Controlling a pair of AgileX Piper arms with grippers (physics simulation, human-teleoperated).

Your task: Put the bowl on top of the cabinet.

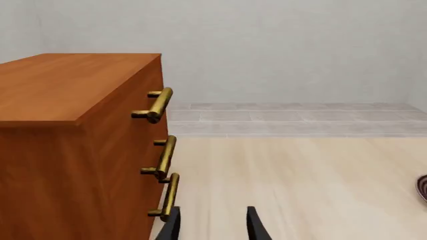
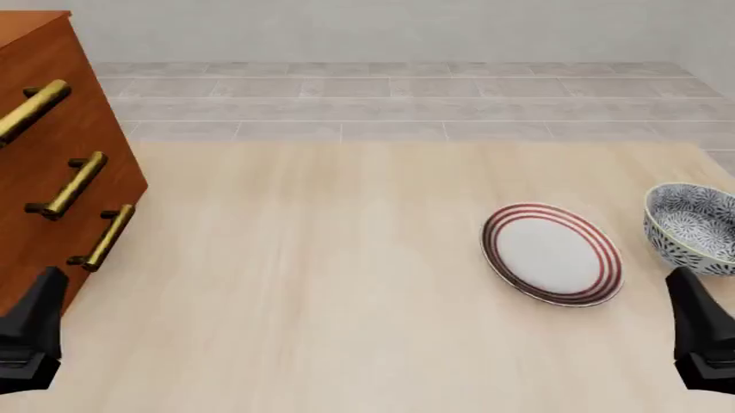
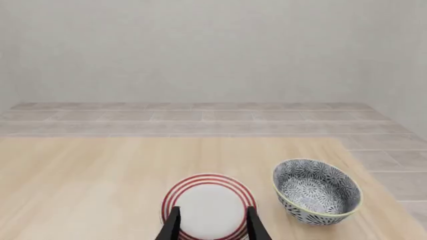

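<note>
The blue-patterned bowl stands upright on the table near its right edge, next to a red-ringed plate. In the right wrist view the bowl sits ahead of and to one side of my right gripper, which is open and holds nothing. The right gripper hovers just in front of the bowl. The reddish-brown cabinet with brass bar handles fills the far left. My left gripper is open and empty beside the cabinet, close to its lowest handle. In the front view, the left gripper is low at the left.
A flat white plate with red rings lies left of the bowl; in the right wrist view the plate is straight ahead of the fingers. The pale wooden table ends at a tiled floor behind.
</note>
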